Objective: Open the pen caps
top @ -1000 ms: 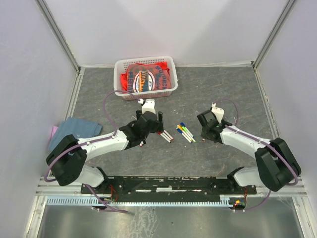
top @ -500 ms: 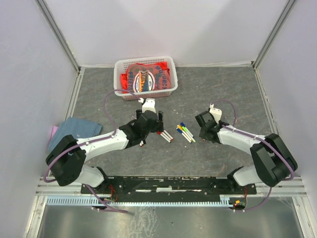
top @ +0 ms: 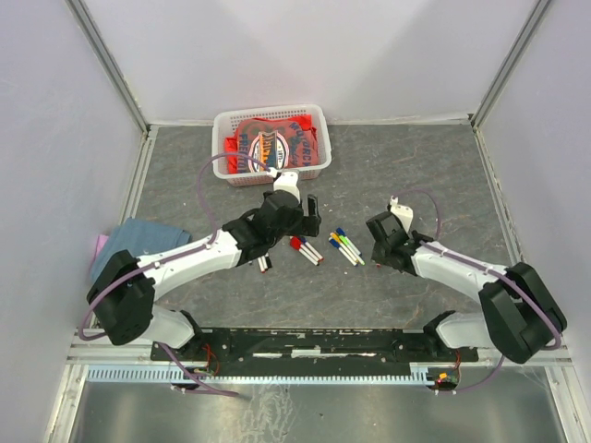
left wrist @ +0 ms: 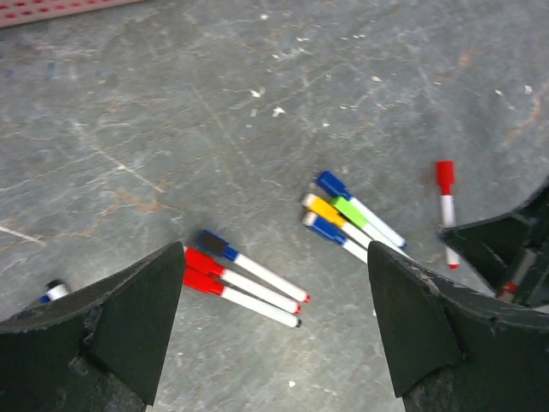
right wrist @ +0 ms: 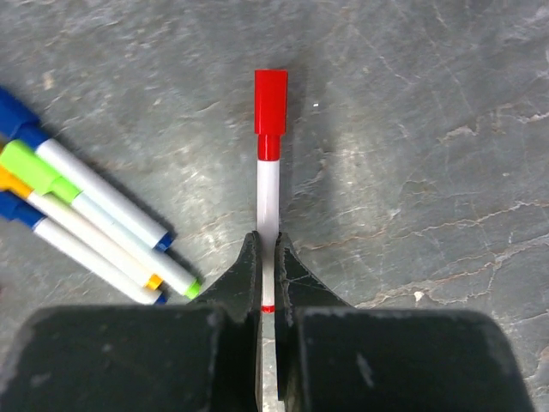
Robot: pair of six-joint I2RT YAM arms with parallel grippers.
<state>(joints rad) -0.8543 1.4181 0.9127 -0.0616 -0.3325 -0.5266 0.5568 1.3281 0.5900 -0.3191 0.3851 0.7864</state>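
Observation:
My right gripper (right wrist: 268, 249) is shut on the white barrel of a pen (right wrist: 268, 184). Its red cap (right wrist: 270, 90) is on and points away from the fingers, low over the table. This pen also shows in the left wrist view (left wrist: 446, 206). My left gripper (left wrist: 274, 343) is open and empty, above and just beyond three capped pens (left wrist: 249, 279) with two red caps and one dark blue cap. Several more capped pens (left wrist: 352, 219), blue, green and orange, lie between the two grippers (top: 309, 214) (top: 377, 235). Two more pens lie by the left arm.
A white basket (top: 222, 125) with a red bag inside stands at the back of the table. A blue cloth (top: 138, 240) and a pink item (top: 100, 245) lie at the left edge. The walls are close on both sides.
My left gripper has moved up, away and slightly to the right. My right gripper has closed on the red-capped pen.

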